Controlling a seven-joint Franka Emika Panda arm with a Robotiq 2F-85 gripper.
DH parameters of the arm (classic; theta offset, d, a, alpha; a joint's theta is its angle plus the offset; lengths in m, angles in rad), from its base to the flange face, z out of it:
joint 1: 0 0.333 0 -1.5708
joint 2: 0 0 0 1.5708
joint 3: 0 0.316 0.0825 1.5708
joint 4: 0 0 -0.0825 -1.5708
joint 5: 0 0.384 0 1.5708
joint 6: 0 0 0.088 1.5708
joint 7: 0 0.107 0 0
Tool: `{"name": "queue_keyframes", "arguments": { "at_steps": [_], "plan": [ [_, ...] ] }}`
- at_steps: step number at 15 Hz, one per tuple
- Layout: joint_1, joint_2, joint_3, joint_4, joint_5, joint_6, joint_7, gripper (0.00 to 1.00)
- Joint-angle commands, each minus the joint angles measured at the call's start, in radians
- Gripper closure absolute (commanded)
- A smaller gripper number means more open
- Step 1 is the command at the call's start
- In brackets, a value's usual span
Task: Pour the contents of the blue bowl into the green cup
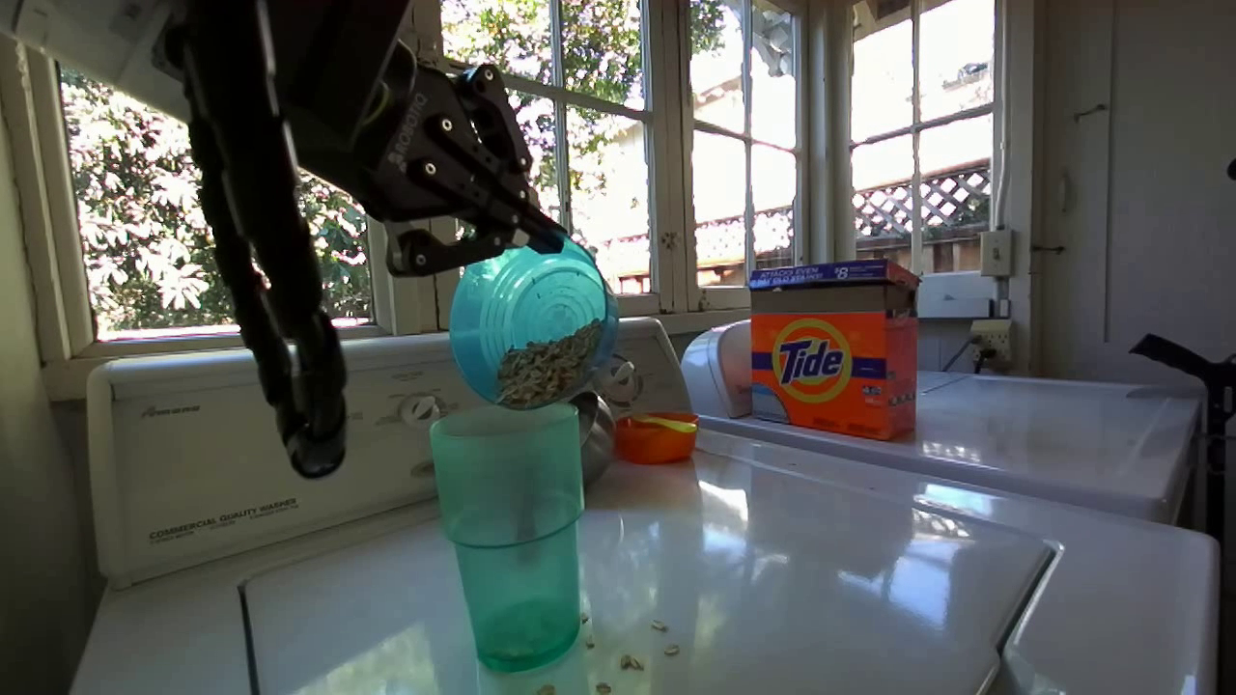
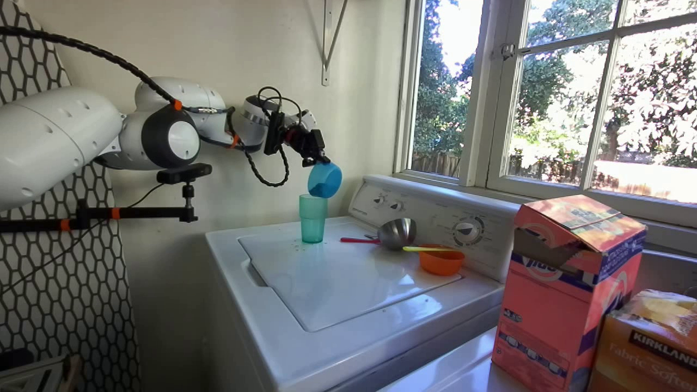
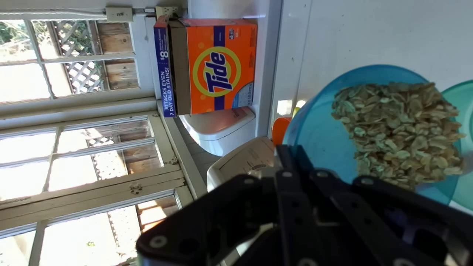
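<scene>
My gripper (image 1: pixel 552 241) is shut on the rim of the blue bowl (image 1: pixel 486 309), which is tipped steeply on its side. The tan flaky contents (image 1: pixel 550 367) are heaped against the bowl's lower wall; they also fill much of the bowl in the wrist view (image 3: pixel 402 133). The green cup (image 1: pixel 510 492) stands upright on the washer lid. In both exterior views the bowl's low edge is just above the cup's rim (image 2: pixel 312 197). Part of the cup (image 3: pixel 467 111) shows behind the bowl in the wrist view. Whether flakes lie inside the cup is unclear.
Several loose flakes (image 1: pixel 631 662) lie on the washer lid beside the cup. A metal bowl-shaped utensil (image 2: pixel 397 234) and an orange bowl (image 2: pixel 441 261) with a yellow handle stand by the control panel (image 2: pixel 430 209). A Tide box (image 1: pixel 835 357) stands on the neighbouring machine.
</scene>
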Motion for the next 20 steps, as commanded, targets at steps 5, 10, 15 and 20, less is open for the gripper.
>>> {"name": "queue_keyframes", "arguments": {
  "at_steps": [5,10,15,20],
  "plan": [
    [-0.011,-0.020,0.003,0.011,0.011,-0.003,0.043,0.99],
    [-0.039,-0.057,0.027,0.008,0.059,-0.015,0.130,0.99],
    [-0.093,-0.090,0.097,-0.002,0.207,-0.012,0.247,0.99],
    [-0.138,-0.100,0.139,-0.019,0.322,-0.024,0.405,0.99]
  ]
}}
